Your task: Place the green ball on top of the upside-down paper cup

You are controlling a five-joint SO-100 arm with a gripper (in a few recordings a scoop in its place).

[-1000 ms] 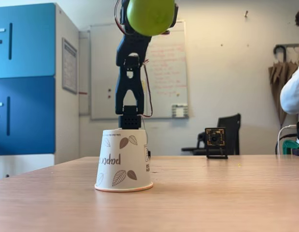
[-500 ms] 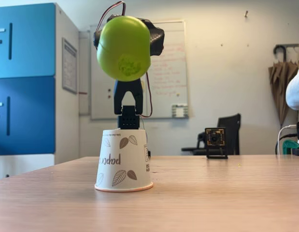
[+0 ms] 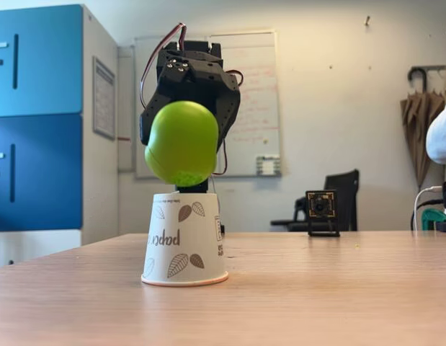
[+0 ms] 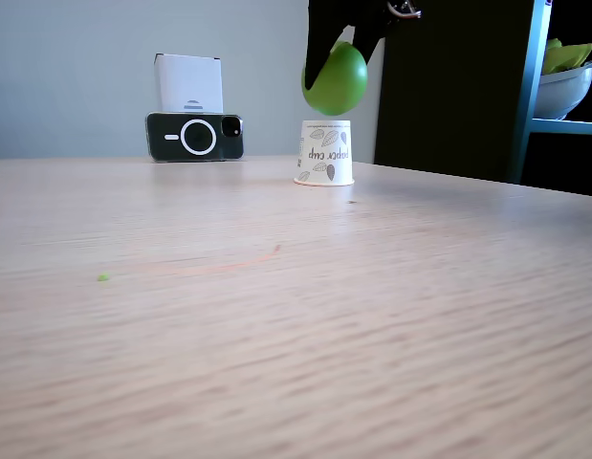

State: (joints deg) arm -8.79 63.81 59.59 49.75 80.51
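A: Where is the ball (image 3: 182,143) sitting?

B: The gripper (image 3: 186,115) is clamping it between its fingers, hanging just above the upturned cup (image 3: 184,238), seemingly not touching.

A: Lined up?

B: Roughly; in the other fixed view the ball (image 4: 336,79) is hanging slightly right of the cup (image 4: 325,153), so probably nudging before lowering.

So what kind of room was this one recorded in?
Most likely an office or meeting room. A whiteboard with writing hangs on the back wall, blue cabinets stand at the left of that fixed view, and a black office chair sits beyond the wooden table.
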